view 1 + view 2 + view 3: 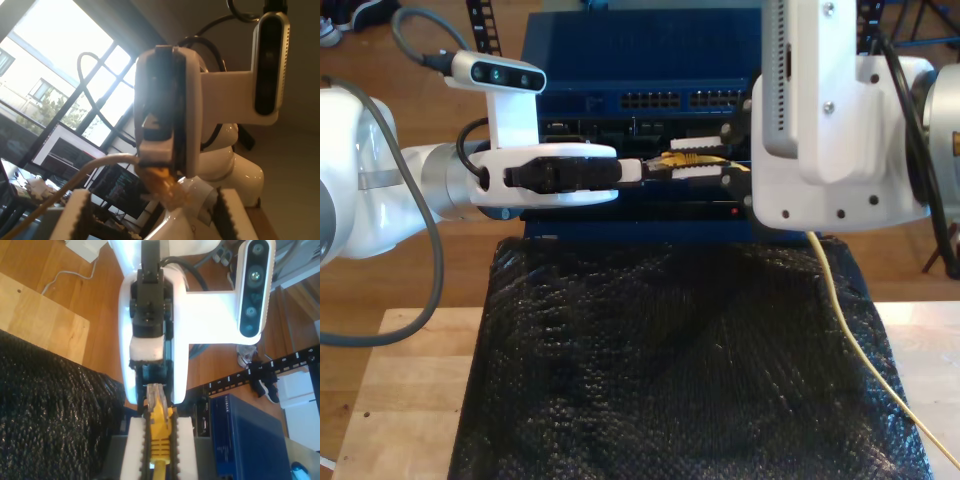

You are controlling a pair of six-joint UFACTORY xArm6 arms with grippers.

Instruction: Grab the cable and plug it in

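The cable [850,330] is thin and pale yellow, and it runs from the exterior view's lower right up behind the arm on that side. Its yellow plug boot [160,435] is clamped between the white ridged pads of my second gripper [160,422], which is shut on it. The clear plug tip [154,397] points at my first gripper [635,170], which comes in from the exterior view's left. In the first wrist view my first gripper [153,195] has its fingers [75,215] wide apart, open, with the yellow plug [165,185] just ahead between them.
A blue network switch [640,60] with rows of ports [690,100] stands right behind the two grippers. Black bubble wrap [670,350] covers the wooden table [410,400] in front. Thick grey and black arm cables [420,230] loop at the exterior view's left.
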